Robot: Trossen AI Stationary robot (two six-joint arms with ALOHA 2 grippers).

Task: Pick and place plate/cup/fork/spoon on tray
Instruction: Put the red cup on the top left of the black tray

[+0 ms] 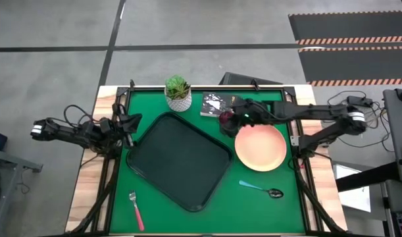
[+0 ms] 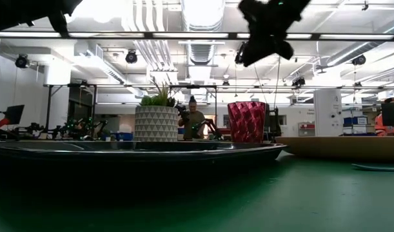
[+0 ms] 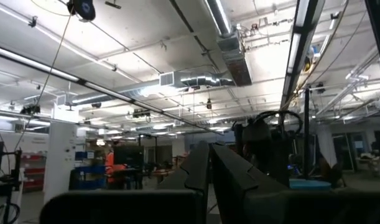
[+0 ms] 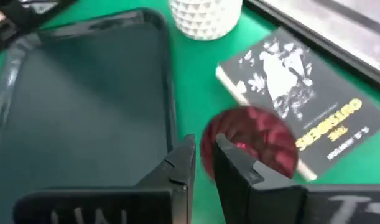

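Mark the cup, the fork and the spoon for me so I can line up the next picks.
cup [image 4: 252,140]: right wrist view, on its red inside near the rim.
fork [image 1: 136,212]: high view, on the pink handle.
spoon [image 1: 253,187]: high view, on the light blue handle.
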